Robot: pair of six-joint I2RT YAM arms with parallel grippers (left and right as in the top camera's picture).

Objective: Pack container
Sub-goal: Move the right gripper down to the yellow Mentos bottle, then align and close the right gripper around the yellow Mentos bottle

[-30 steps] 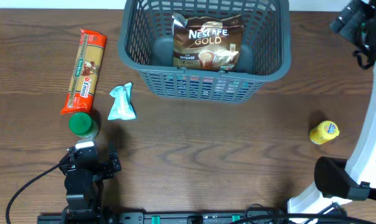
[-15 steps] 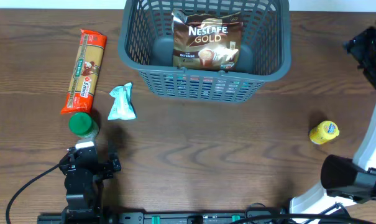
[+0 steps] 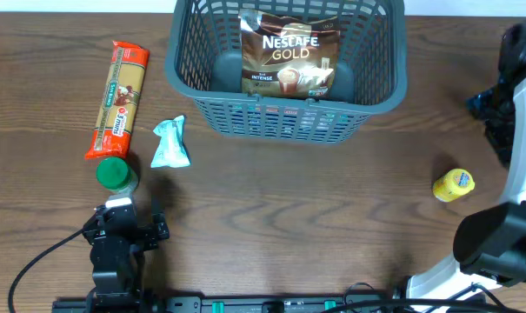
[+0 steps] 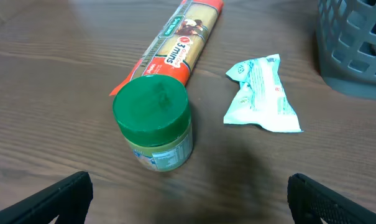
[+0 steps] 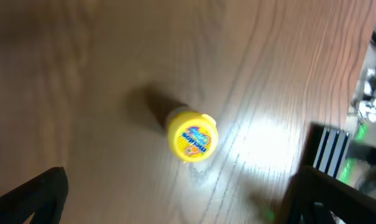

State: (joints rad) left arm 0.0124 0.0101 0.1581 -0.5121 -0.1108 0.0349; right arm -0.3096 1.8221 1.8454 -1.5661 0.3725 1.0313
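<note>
Looking from overhead, the container [image 3: 284, 113] sits far-centre with just a coffee pouch [image 3: 289, 56] inside. The pasta pack [image 3: 119, 100], green-lidded jar [image 3: 115, 173], blue sachet [image 3: 170, 143] and yellow bottle [image 3: 454, 184] all lie outside, so it's mostly undone. Left wrist: left gripper [image 4: 191, 205] is wide and empty, with the jar just ahead. Right wrist: right gripper [image 5: 175, 199] is wide and empty, above the bottle.
</note>
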